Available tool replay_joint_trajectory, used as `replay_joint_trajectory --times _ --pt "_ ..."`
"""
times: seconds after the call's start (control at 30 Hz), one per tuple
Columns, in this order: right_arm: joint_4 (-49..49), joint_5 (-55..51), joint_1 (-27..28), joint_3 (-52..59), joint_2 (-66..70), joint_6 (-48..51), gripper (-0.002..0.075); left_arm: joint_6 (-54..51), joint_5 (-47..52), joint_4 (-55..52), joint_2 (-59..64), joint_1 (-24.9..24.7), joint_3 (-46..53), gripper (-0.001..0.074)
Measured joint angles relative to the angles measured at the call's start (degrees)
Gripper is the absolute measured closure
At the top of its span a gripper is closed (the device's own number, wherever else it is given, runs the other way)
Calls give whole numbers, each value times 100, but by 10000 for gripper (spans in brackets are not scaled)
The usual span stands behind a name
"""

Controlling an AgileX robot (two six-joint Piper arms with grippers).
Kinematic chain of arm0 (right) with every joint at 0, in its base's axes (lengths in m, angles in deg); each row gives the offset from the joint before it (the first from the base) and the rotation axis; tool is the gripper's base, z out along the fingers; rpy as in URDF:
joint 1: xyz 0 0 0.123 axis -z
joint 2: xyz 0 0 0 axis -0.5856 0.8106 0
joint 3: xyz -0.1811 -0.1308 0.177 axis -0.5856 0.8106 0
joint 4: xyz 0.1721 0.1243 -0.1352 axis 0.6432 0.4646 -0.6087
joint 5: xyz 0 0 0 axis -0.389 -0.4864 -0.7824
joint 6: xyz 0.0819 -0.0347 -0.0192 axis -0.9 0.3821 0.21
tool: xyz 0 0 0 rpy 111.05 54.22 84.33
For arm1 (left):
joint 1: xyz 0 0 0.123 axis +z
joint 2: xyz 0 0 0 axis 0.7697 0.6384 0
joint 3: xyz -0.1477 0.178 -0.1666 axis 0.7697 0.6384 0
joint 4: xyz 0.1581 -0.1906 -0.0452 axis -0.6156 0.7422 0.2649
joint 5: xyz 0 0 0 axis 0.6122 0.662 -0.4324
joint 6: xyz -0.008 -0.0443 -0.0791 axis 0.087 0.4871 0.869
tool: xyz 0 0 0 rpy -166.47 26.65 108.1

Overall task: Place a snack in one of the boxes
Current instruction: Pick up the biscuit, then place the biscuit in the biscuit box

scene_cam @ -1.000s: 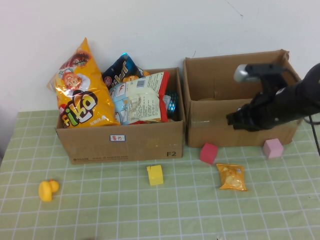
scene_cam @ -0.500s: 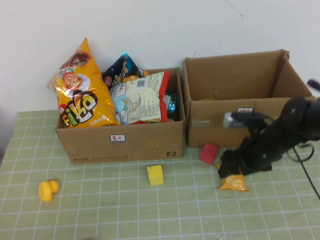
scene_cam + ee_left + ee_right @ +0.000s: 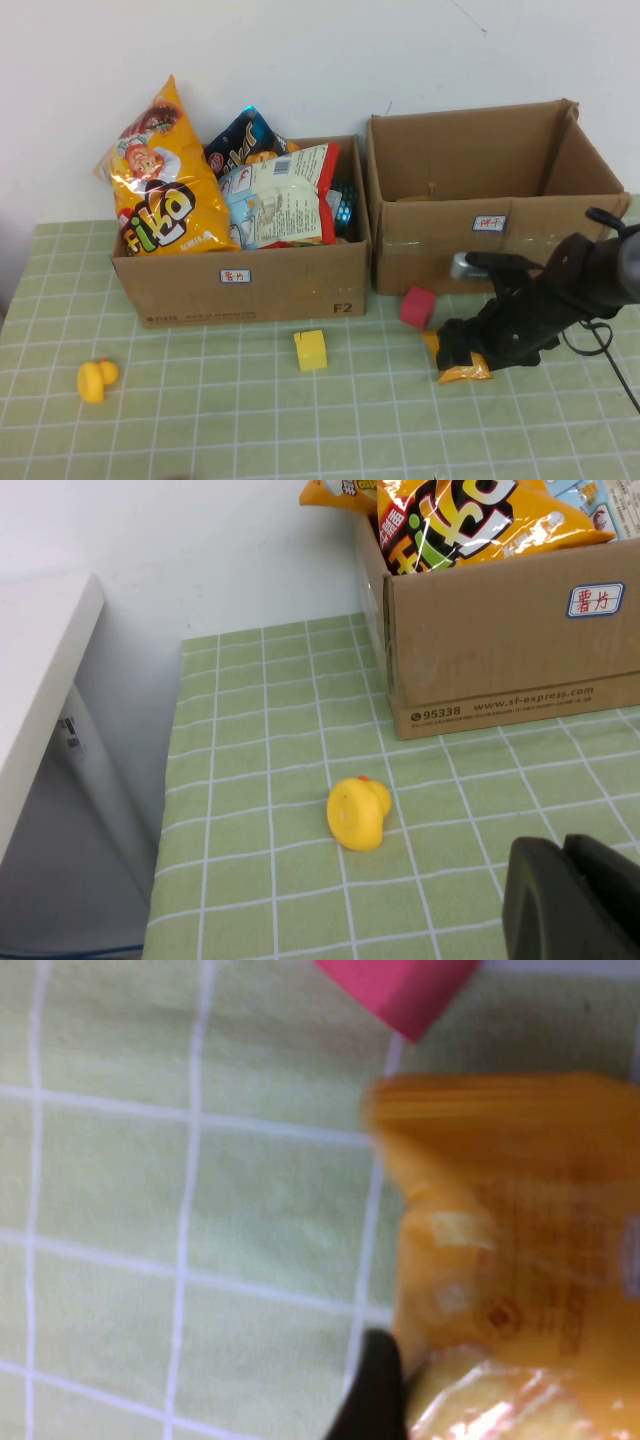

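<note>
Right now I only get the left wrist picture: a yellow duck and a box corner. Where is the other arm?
Observer: The right gripper is down on a small orange snack packet on the table, in front of the right box.
Operator: Is anything in that box?
Observer: No snacks show in the part I can see; the left box is stuffed with chip bags.
Operator: Anything near the packet?
Observer: A pink-red cube sits close beside it.
Operator: And my arm?
Observer: The left gripper hangs near the duck.
</note>
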Motion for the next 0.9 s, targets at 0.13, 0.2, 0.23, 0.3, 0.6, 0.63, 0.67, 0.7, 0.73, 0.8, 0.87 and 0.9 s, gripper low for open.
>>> replay_joint_trajectory --times 0.13,0.2,0.23,0.3,0.6,0.63,0.67,0.7,0.73,0.8,0.87,0.9 --pt "61 8 0 -11 13 0 217 0 0 0 0 0 0 738" --pt "61 -67 0 -11 13 12 363 0 0 0 0 0 0 738" --pt "61 -118 0 -11 -10 12 410 0 0 0 0 0 0 738" --pt "61 -267 0 -11 -143 38 410 0 0 0 0 0 0 738" --pt "-130 -475 0 -11 -2160 659 410 0 8 0 -12 0 0 738" --pt "-140 -339 0 -11 -2425 730 410 0 8 0 -12 0 0 738" --pt "-139 -128 0 -11 -2615 781 410 0 8 0 -12 0 0 737" --pt "-139 155 0 -11 -2820 833 410 0 8 0 -12 0 0 738" --pt "-139 490 0 -11 -2980 917 410 0 8 0 -12 0 0 738" --pt "-139 1132 0 -11 -3141 1161 410 0 8 0 -12 0 0 738" --pt "-139 1762 0 -11 -3128 1322 410 0 8 0 -12 0 0 738" --pt "-139 1963 0 -11 -3090 1361 410 0 8 0 -12 0 0 738"
